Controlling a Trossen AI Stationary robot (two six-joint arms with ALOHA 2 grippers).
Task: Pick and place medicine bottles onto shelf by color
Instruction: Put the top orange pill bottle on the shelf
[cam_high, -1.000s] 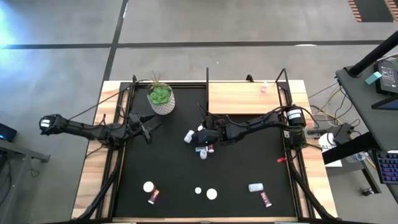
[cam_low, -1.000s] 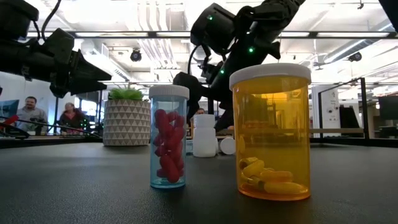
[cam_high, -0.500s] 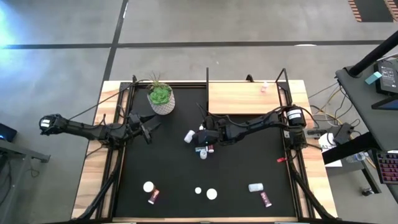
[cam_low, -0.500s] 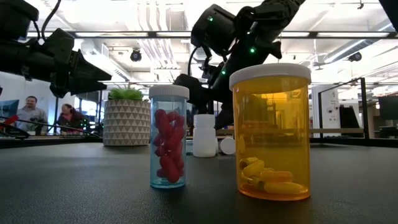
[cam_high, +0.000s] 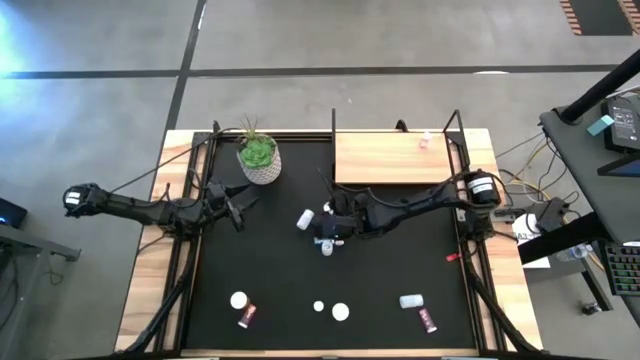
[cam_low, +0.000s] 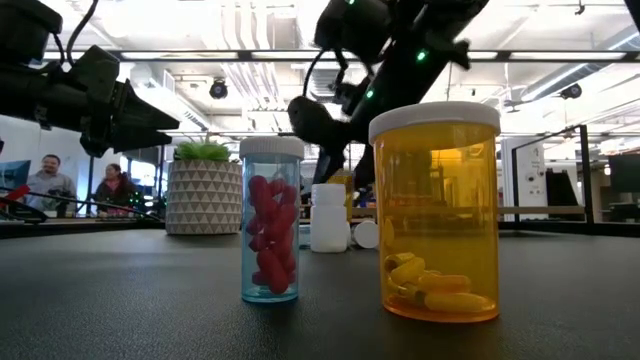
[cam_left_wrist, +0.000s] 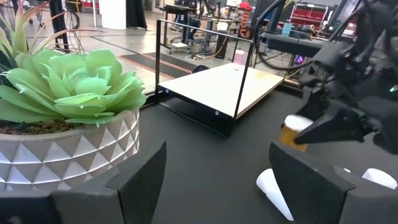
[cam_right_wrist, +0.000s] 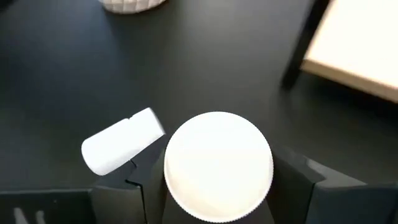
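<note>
Gripping a white-capped bottle (cam_right_wrist: 217, 165) between its two dark fingers (cam_right_wrist: 127, 186), the right gripper (cam_high: 330, 222) sits mid-frame in the high view, over the black mat (cam_high: 400, 260). Left wrist view shows that bottle (cam_left_wrist: 293, 134) is orange-bodied, cap up, long axis roughly upright, clear of the mat. A white bottle (cam_right_wrist: 121, 144) lies on its side just beside the gripper, long axis slanting across the mat. Shelf (cam_high: 395, 157) sits at upper centre-right, its near edge close to the gripper, with one small pink bottle (cam_high: 425, 141) on the board. Open mat lies between gripper and the bottles along the lower edge. Left gripper (cam_high: 238, 205) hangs at mid-left near the plant pot (cam_high: 259, 160), jaws apart, nothing between them.
</note>
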